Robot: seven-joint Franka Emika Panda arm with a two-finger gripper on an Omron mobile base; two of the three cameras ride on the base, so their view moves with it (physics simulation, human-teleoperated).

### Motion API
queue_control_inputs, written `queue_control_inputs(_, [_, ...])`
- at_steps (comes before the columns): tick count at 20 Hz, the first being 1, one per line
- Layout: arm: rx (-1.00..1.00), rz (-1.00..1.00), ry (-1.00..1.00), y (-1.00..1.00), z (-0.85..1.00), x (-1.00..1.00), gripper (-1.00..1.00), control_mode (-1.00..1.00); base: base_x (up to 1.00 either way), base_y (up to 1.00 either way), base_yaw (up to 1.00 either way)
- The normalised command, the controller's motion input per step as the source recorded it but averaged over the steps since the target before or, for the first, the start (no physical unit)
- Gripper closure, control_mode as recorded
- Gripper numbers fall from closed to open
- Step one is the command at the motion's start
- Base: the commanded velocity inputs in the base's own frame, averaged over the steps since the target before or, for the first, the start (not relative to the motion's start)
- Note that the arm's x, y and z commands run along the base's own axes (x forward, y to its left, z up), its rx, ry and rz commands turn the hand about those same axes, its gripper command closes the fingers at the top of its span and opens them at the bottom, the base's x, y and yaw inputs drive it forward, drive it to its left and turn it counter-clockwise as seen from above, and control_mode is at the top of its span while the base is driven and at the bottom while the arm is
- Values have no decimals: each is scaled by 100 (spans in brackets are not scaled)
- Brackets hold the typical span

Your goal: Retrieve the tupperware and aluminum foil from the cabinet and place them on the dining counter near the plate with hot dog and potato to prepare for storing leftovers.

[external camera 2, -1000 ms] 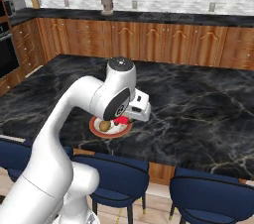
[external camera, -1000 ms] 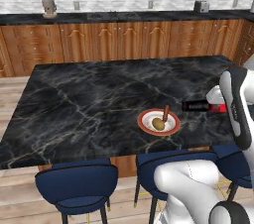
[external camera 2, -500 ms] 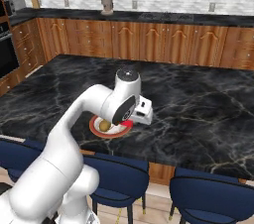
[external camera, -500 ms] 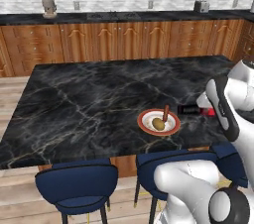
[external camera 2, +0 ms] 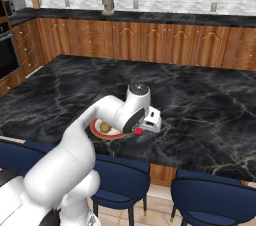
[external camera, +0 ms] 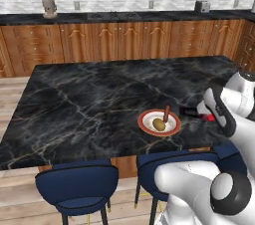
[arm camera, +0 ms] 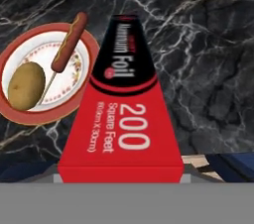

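While the gripper (external camera 2: 150, 121) hangs low over the dining counter (external camera: 89, 99) near its front edge, its jaw state hidden, the aluminum foil (arm camera: 120, 104) lies just beside the plate (arm camera: 20, 116) holding hot dog (arm camera: 68, 41) and potato (arm camera: 26, 85)

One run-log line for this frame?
stage: placing aluminum foil | location: dining counter, beside plate | plate holds: hot dog, potato

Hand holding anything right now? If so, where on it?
Looks like the foil box, held at its red end, black end pointing away beside the plate. The finger contact itself is hidden.
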Motion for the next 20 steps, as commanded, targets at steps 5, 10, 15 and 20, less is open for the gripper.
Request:
queue_control_inputs(5, [0, 0, 0, 0, -52, 54, 100, -100, 0, 0, 0])
queue_control_inputs(10, [0, 0, 0, -1, -63, 50, -100, -100, 0, 0, 0])
queue_control_inputs(15, [0, 0, 3, -1, -70, 37, -100, -100, 0, 0, 0])
queue_control_inputs(20, [0, 0, 9, -7, 11, 12, -100, -100, 0, 0, 0])
